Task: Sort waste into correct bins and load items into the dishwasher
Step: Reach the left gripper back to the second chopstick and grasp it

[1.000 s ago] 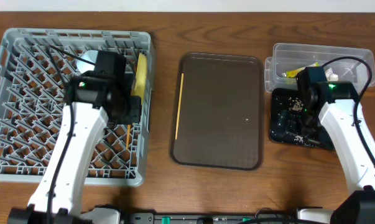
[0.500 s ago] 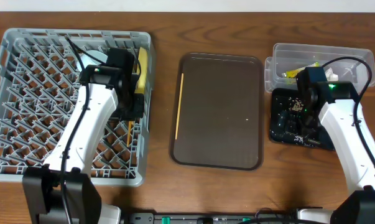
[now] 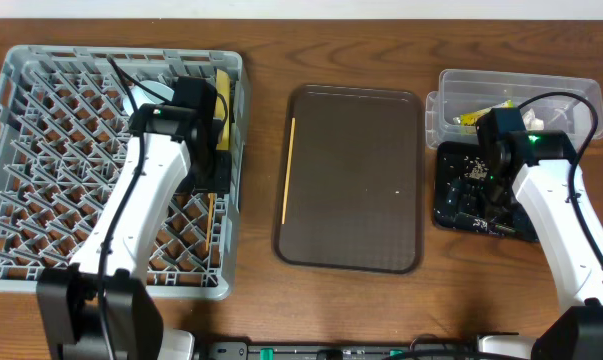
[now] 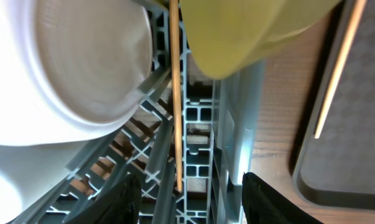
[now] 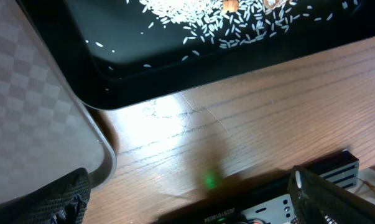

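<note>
1. In the left wrist view, the left gripper (image 4: pixel 190 188) sits at the bottom edge. Its two dark fingers (image 4: pixel 122 202) are spread partway with nothing held between them. Only the lattice of the grey dish rack (image 4: pixel 199 152) shows below the gap.
2. Just above that gap, a wooden chopstick (image 4: pixel 175 106) lies in the rack. It runs straight up the middle of the frame.
3. Farther up, a white bowl (image 4: pixel 81 68) fills the upper left and a yellow plate (image 4: pixel 249 31) fills the top centre. The chopstick passes between them.
4. In the right wrist view, the right gripper (image 5: pixel 187 185) shows one finger in each bottom corner. They are wide apart and empty, over the bare wooden table (image 5: pixel 249 118).
5. Beyond that strip of wood, the black tray (image 5: pixel 143 68) spans the top of the frame, with rice crumbs (image 5: pixel 237 22) scattered along its upper edge. A rounded corner of the serving tray (image 5: pixel 32 106) fills the left side.
6. From overhead, the rack takes up the left of the frame. The plate stands on edge against the rack's right wall near its upper right corner, beside the left arm.
7. The serving tray lies at frame centre, with a second chopstick (image 3: pixel 287 170) along its left rim.
8. At the upper right, the clear tub (image 3: pixel 576 100) holds the snack wrapper (image 3: pixel 468 117). The black tray sits directly below the tub in the frame, under the right arm.
</note>
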Robot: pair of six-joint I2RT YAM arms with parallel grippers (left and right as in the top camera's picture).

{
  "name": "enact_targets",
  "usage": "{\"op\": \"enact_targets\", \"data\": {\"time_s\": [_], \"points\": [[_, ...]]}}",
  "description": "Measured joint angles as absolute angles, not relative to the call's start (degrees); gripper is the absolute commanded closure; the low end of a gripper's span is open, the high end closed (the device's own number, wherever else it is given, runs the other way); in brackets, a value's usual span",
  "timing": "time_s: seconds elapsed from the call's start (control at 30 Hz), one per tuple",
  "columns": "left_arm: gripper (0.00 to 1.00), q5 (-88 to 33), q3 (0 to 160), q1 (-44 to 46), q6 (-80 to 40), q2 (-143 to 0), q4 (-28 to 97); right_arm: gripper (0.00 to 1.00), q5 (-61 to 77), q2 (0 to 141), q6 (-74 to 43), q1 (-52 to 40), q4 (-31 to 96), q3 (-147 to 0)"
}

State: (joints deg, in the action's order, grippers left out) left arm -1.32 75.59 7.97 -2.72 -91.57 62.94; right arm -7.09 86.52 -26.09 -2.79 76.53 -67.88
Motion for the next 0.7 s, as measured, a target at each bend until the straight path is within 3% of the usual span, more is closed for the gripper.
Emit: {"op": "enact_targets", "data": {"time_s": [0.33,0.7], "points": [[0.47,-12.40,75.68,9.43,-2.74,-77.45,56.38,0.01,-7.07,86.52,-26.09,-2.79,75.77,-67.88],[0.43,-14.44,75.68,21.61,-3.18,-86.43,51.55,0.01,-7.07,86.52,-26.09,-2.79,75.77,-67.88]]}}
